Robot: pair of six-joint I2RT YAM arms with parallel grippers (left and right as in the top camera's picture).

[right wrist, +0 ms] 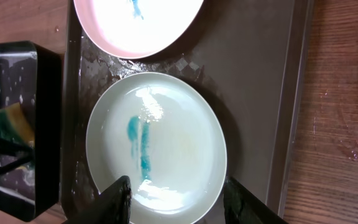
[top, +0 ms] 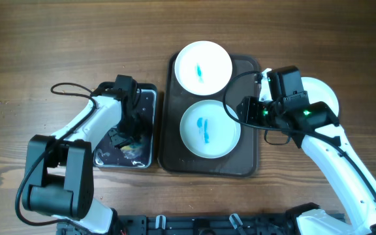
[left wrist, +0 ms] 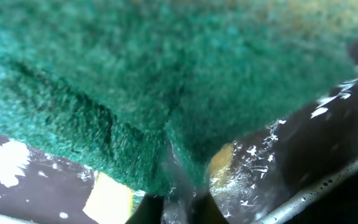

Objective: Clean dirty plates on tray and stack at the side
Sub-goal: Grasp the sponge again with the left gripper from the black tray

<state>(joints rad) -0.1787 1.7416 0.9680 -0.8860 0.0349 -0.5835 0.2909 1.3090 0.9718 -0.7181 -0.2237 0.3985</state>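
Between clenched left fingers [left wrist: 207, 214], sponge [left wrist: 166, 74] pickup in hand; next move likely releases it in tub.

A brown wooden table [top: 57, 39] with long grain lines spreads under everything, and a black mounting rail [top: 194, 225] runs along its near edge.

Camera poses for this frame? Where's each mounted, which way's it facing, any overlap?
Overhead: above the table, facing straight down; tray, near plate, far plate, tub, both arms show.
Left wrist: down in the tub, lens against the green sponge; left gripper pinches it at bottom edge.
Right wrist: over the tray, looking down at the near plate; open right gripper at bottom.
Shared: overhead and right wrist both show near plate, tray, tub.
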